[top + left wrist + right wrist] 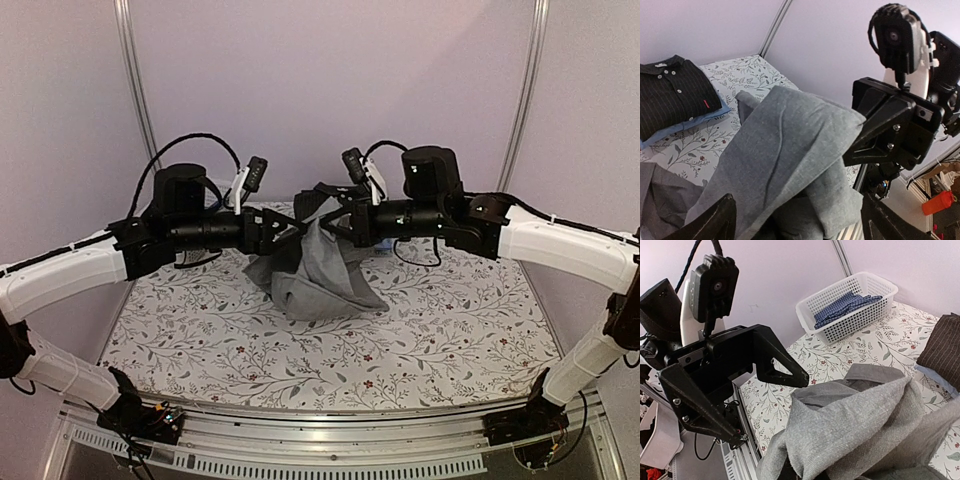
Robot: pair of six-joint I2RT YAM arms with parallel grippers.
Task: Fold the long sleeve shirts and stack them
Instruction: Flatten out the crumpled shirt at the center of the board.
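Above table (200, 340), grey shirt (320, 275) hangs from pinching right fingers (875, 127); left fingers (775, 365) wide.

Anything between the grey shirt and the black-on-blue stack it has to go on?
Nothing visible. Only bare floral tabletop lies between the hanging grey shirt and the black shirt atop the light blue shirt; the white basket sits elsewhere.
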